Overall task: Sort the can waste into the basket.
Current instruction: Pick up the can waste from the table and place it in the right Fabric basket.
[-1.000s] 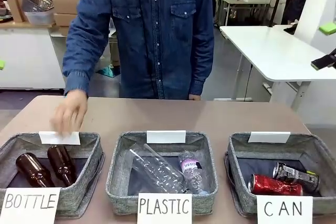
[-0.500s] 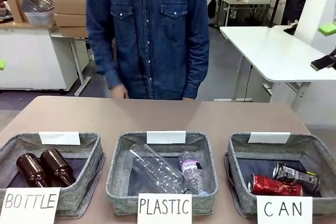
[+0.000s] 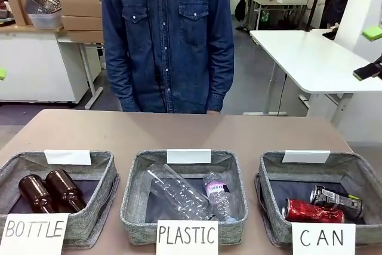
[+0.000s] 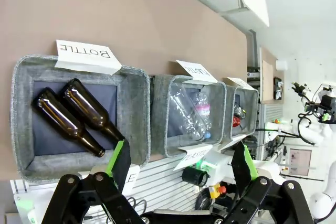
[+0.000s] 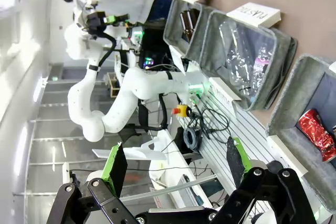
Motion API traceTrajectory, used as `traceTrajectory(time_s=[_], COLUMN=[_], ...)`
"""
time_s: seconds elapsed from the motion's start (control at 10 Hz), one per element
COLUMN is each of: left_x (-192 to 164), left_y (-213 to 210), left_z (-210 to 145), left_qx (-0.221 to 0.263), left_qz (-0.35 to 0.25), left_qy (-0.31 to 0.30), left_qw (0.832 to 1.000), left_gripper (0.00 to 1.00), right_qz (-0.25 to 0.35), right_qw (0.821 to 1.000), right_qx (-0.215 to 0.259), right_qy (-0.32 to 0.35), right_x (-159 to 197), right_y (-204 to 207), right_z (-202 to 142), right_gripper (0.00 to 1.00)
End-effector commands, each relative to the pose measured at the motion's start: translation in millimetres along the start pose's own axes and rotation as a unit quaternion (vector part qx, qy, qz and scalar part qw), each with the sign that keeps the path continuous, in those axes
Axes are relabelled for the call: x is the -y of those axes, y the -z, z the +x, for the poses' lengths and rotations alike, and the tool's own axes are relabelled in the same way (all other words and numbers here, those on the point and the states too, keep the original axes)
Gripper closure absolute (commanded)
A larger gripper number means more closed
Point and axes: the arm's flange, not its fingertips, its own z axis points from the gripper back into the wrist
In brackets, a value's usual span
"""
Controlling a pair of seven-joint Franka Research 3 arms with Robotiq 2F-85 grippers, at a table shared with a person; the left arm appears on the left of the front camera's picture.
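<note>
Looks like the sorting is basically wrapped up: both cans already sit inside the grey fabric square basket (image 3: 271, 174) with the handwritten "CAN" sign, at the robot's right end of the row. The shiny red metal can (image 3: 311, 211) lies on its side toward the near wall, and the black can with silver ends and pale markings (image 3: 334, 200) lies just behind it, apparently touching. My guess is there's nothing left to pick, so the smart move is to keep both arms back and not bump the soft-walled bins. The left gripper (image 4: 181, 162) has its green-padded fingers spread wide with nothing between them, hanging above the robot's edge of the table, and the right gripper (image 5: 173, 162) is spread wide and empty as well. If a can did need nudging, those crumpled, dented bodies wouldn't roll easily on the dark flat bottom, so I'd grab across the middle. The 2 brown glass bottles (image 3: 51, 190) lie side by side in the "BOTTLE" bin, and the clear crinkly plastic bottles (image 3: 191, 195) rest in the "PLASTIC" bin. The person in the denim shirt (image 3: 170, 34) stands at the far side of the plain brown table (image 3: 179, 129).
</note>
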Motion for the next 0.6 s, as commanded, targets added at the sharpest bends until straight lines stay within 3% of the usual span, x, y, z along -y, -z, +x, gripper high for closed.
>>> traceTrajectory(time_s=[0.0, 0.5], left_x=[-2.7, -2.7], left_y=[-4.4, -4.4], left_z=[-0.3, -0.3], left_qx=[-0.004, -0.004], left_qz=[0.003, 0.003], left_qy=[0.009, 0.009], left_qw=[1.0, 1.0], left_gripper=[0.0, 0.0], right_qz=[-0.008, -0.008], right_qw=[1.0, 1.0], right_qx=[-0.005, -0.005], right_qy=[-0.009, -0.009], right_x=[-1.2, -1.2], right_y=[-0.9, -0.9], right_z=[-1.3, -1.3], right_gripper=[0.0, 0.0])
